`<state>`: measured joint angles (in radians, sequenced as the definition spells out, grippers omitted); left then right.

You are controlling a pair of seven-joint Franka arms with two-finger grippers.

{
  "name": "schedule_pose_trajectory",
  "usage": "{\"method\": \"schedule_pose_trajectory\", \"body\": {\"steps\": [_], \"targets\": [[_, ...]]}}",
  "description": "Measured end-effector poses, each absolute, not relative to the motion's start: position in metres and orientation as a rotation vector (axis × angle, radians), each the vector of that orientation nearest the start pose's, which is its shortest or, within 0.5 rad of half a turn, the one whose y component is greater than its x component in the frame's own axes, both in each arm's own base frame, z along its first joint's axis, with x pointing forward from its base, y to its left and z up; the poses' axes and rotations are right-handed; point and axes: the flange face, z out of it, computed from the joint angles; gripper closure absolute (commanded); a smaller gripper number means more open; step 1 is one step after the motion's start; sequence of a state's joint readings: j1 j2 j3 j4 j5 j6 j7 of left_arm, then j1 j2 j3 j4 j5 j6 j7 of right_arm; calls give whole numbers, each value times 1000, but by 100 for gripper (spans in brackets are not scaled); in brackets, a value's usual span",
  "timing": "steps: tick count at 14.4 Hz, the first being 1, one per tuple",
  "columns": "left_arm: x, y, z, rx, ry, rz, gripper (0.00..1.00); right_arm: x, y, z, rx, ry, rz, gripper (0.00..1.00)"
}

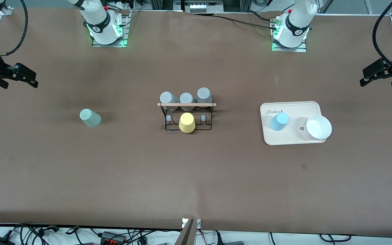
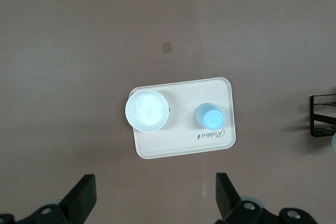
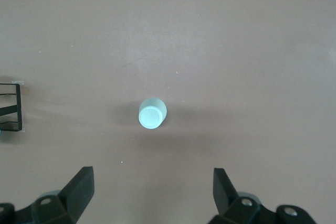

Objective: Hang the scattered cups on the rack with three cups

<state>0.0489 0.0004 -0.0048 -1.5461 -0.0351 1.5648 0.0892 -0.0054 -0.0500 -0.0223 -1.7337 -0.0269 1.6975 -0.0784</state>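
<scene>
Brown bench (image 1: 196, 177), both arms drawn up high and waiting at their own ends

Rack (image 1: 186, 115) stands mid-bench: black wire frame, light wooden rod across the top. Three grey cups (image 1: 185, 98) sit upside down in a row along the rod, on the side toward the robots' bases. A yellow cup (image 1: 187, 123), also upside down, sits on the middle peg of the row nearer the front camera; the two pegs either side of it are bare

Mint-green cup (image 1: 90, 117) stands upside down on the bare bench, well apart from the rack, toward the right arm's end. Right wrist view looks straight down on it (image 3: 153, 114)

Light blue cup (image 1: 279, 121) stands upside down on a cream tray (image 1: 293, 106), which lies toward the left arm's end of the bench. Beside it on the same tray is a white bowl (image 1: 318, 127), mouth up; it may overhang the tray's edge slightly, hard to tell from here. Left wrist view shows the same tray (image 2: 181, 148), blue cup (image 2: 209, 115) and bowl (image 2: 147, 110) from above

Left pincer (image 1: 383, 73): released, fingers wide, holding nothing, hanging over the left arm's end of the bench; its two black fingers (image 2: 83, 195) frame the tray in the wrist view

Right pincer (image 1: 17, 76): released, fingers wide, nothing between them, over the right arm's end of the bench; fingers (image 3: 81, 184) spread either side of the mint-green cup far below
</scene>
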Motion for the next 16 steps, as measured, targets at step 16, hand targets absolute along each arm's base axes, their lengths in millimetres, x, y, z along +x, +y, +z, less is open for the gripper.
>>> {"method": "schedule_pose_trajectory", "body": {"steps": [16], "targets": [[563,4,615,-3180,111,40,0,549,-16,580,-3160,-87,-1,0]]}}
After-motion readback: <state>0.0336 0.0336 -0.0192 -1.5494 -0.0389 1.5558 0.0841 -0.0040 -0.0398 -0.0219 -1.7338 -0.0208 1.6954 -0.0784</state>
